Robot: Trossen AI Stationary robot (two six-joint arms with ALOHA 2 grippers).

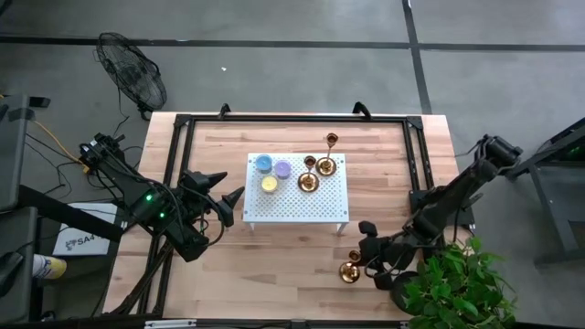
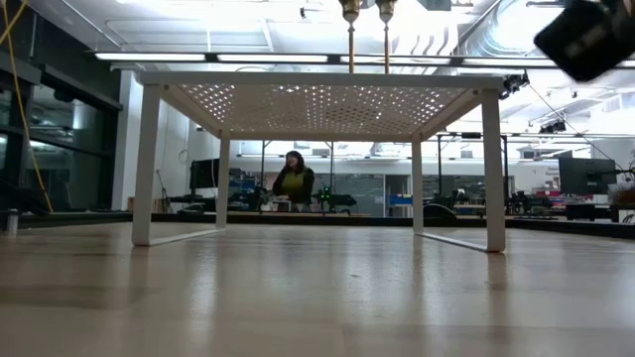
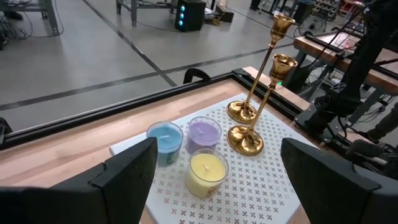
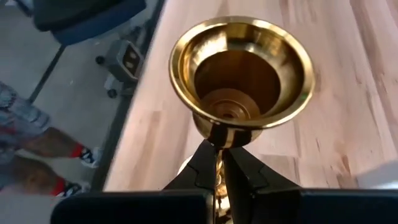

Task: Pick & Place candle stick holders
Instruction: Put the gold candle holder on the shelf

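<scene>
Two gold candle stick holders [image 1: 317, 174] stand by their round bases on the white perforated stand [image 1: 294, 208], next to blue, purple and yellow candles [image 1: 272, 174]. They also show in the left wrist view [image 3: 249, 118]. A third gold holder [image 1: 350, 270] is near the table's front right, in my right gripper [image 1: 361, 262], which is shut on it. Its cup top [image 4: 242, 68] fills the right wrist view. My left gripper [image 1: 233, 196] is open and empty, just left of the stand, pointing at it [image 3: 217, 152]. My right gripper pinches the holder's thin stem [image 4: 219, 158] between its two fingers, just below the cup. The cup's open mouth faces the wrist camera. The base shows beside the gripper, but I cannot tell whether the holder rests on the table.
A black frame [image 1: 292, 120] runs around the table's middle. A green plant [image 1: 452, 288] stands at the front right corner, close to my right arm. A fan [image 1: 132, 73] stands on the floor at the far left. A person [image 2: 294, 181] sits far behind the table.
</scene>
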